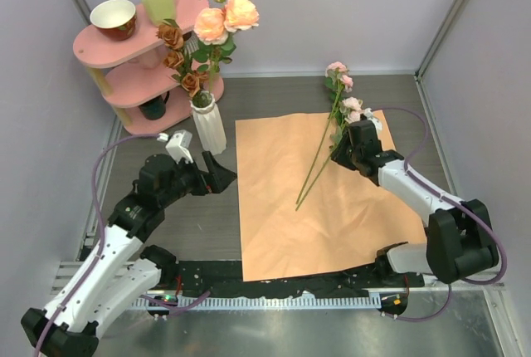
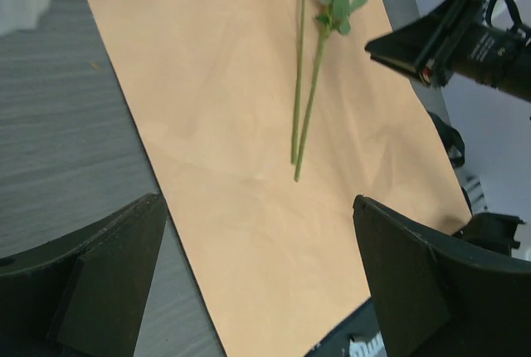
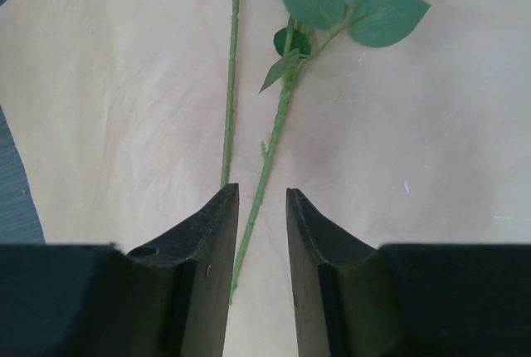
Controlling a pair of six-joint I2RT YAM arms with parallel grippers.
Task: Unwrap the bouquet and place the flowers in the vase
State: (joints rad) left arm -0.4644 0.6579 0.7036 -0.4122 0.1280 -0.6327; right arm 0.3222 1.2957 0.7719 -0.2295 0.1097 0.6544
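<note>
We are looking at two pink roses lying loose on the spread orange wrapping paper, right of the middle of the table. Their long axis is running diagonally, with the heads at the far right and the cut ends pointing near and left.

The right gripper is hanging right over them, partway along the stems, and is plainly the nearer arm. Its jaws are standing narrow, with a slim gap between them. In the wrist view one leafy stem is passing lengthwise through that gap, so the fingers are lying either side of it and would be closing squarely across it. We are not seeing them pinching it yet. The second stem is lying just outside the left finger, close enough that it may be nudged or caught as well.

The left gripper is hovering left of the paper with its jaws spread wide and nothing between them. The white ribbed vase is standing just beyond it, already holding peach and rust roses. We are judging that the lifted stem will need carrying left and slightly far to reach it.
</note>
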